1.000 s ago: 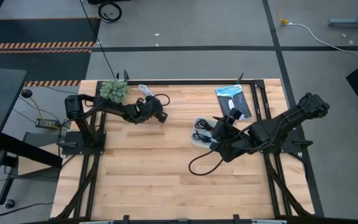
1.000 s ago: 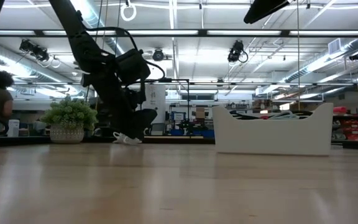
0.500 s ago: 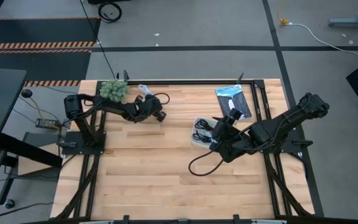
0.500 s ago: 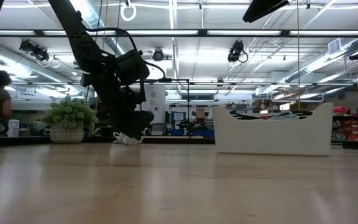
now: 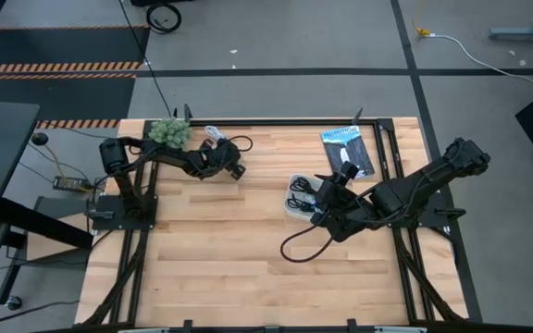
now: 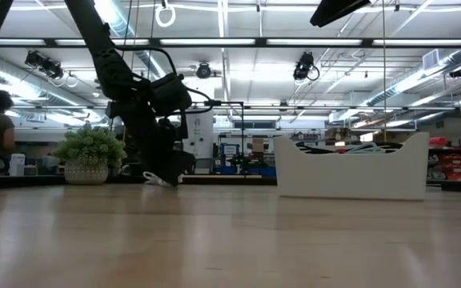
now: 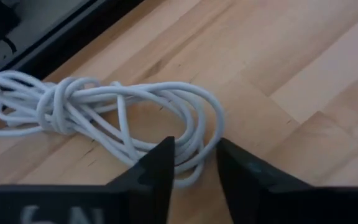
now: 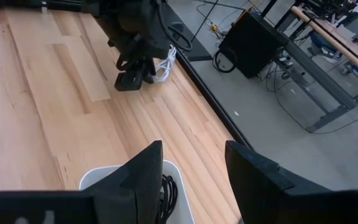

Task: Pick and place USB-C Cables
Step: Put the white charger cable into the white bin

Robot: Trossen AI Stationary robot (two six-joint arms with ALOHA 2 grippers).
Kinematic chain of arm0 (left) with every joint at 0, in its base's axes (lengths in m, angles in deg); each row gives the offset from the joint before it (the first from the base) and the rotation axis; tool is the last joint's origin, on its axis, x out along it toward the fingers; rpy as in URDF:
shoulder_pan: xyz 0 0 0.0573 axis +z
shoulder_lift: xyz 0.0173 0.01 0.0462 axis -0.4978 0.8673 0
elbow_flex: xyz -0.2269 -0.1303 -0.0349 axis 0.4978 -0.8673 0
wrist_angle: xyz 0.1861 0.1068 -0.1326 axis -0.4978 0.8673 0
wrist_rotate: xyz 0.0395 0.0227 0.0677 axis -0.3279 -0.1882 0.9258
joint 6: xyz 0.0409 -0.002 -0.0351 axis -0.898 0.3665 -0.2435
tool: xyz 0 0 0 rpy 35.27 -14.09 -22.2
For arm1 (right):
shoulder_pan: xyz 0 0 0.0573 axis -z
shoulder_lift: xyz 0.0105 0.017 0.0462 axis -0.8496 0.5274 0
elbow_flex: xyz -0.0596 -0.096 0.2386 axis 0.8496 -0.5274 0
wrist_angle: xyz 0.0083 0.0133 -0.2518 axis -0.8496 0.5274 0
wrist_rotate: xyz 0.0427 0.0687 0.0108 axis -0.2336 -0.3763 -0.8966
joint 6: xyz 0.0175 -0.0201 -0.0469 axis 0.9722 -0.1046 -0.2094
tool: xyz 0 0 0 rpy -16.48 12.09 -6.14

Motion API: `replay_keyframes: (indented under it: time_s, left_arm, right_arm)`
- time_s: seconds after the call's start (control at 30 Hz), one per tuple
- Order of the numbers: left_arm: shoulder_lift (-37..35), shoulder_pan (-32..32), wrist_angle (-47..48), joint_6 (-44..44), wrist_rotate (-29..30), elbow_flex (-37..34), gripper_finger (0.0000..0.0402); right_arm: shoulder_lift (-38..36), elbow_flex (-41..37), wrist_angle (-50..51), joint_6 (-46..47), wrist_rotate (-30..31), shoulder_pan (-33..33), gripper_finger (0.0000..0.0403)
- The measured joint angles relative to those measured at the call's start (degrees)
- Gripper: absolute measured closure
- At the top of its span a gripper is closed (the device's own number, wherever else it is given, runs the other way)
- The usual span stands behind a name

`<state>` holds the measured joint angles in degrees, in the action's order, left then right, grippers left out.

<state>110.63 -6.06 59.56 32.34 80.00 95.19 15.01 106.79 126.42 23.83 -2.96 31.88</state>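
The white USB-C cable [image 7: 104, 112] is a knotted bundle lying flat on the wood near the table's far edge [image 5: 213, 134]. My left gripper [image 7: 194, 146] is low over it, open, with one finger on either side of the bundle's loop end [image 7: 197, 134]. From table height, the left gripper [image 6: 169, 168] hangs just above the white cable [image 6: 154, 178]. My right gripper [image 8: 194, 155] is open and hovers over the white tray [image 5: 293, 209]. Black cables [image 8: 167, 188] lie inside that tray.
A flat black packet with a blue label [image 5: 347, 150] lies beyond the tray. A small potted plant [image 5: 167, 134] stands at the far left corner, close to the white cable. A black cord loop [image 5: 299, 248] lies by the right arm. Bare wood fills the table's middle and near side.
My left gripper has moved a little toward the table's far left and lower, closing in on the white cable. The right arm has kept still.
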Motion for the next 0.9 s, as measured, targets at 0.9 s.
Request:
replay_keyframes:
  time_s: [0.9]
  left_arm:
    - [-29.68, -17.98, 2.16, 1.15, -20.07, -0.13, 0.0398]
  right_arm:
    - [0.04, -7.96, -11.86, -8.36, -0.51, -1.29, 0.0222]
